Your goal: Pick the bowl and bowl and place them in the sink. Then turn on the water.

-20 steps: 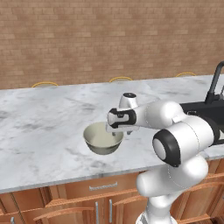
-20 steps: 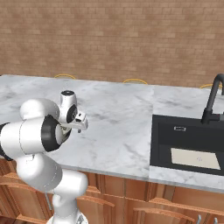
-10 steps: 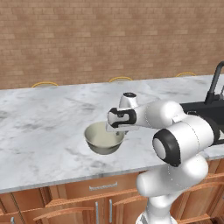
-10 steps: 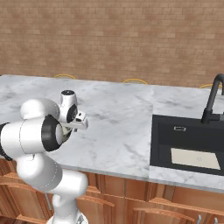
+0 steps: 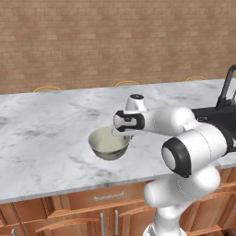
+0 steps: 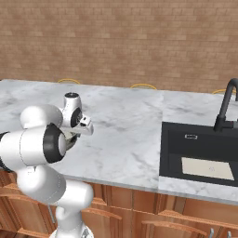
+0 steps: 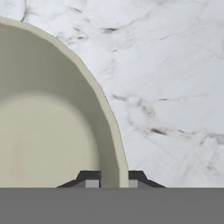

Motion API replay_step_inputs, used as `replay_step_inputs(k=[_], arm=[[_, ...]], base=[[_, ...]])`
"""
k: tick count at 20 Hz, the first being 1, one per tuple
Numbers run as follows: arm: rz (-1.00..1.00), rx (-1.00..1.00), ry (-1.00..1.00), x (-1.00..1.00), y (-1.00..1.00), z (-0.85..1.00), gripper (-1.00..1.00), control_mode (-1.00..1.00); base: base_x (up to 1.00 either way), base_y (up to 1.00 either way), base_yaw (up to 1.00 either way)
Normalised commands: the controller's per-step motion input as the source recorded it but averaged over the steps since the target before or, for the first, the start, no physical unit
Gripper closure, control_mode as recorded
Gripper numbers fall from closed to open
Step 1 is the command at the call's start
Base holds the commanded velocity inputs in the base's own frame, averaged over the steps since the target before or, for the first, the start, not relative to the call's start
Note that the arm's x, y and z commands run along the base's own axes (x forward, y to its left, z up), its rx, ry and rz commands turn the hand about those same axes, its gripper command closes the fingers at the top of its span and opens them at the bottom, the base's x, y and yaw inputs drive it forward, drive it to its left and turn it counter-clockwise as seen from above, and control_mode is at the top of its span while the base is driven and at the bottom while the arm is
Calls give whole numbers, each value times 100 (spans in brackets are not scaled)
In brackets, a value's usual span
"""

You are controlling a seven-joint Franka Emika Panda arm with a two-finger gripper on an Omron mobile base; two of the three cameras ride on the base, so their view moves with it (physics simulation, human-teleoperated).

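Observation:
A cream-beige bowl (image 5: 108, 144) with a greyish outside hangs just above the marble counter, left of the arm. My gripper (image 5: 121, 134) points down at its right rim. In the hand view the bowl (image 7: 43, 122) takes up the left side, and the gripper (image 7: 114, 178) is shut on its rim, with one fingertip (image 7: 89, 177) inside the wall and the other outside. From the right base view the gripper (image 6: 80, 131) shows beside the arm, which hides most of the bowl. The black sink (image 6: 165, 148) lies to the right, and no water runs from its faucet (image 6: 225, 109).
The marble counter (image 5: 41, 133) stretches left and behind the bowl, up to a brick wall. The sink's (image 5: 213, 118) black faucet (image 5: 227, 87) rises at the right edge. A pale rectangle (image 6: 207, 168) lies on the basin floor. Wooden cabinet fronts run below the counter's front edge.
The jaws have closed from wide open onto the bowl's rim. The arm and the bowl have risen slightly.

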Motion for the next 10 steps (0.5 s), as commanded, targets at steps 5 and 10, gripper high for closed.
replay_step_inputs(k=[5,10], arm=[[-4,0,0,-10,-22,66,100,-100],[-4,1,0,-9,-52,65,100,-100]], base=[[0,0,0],[0,0,0]])
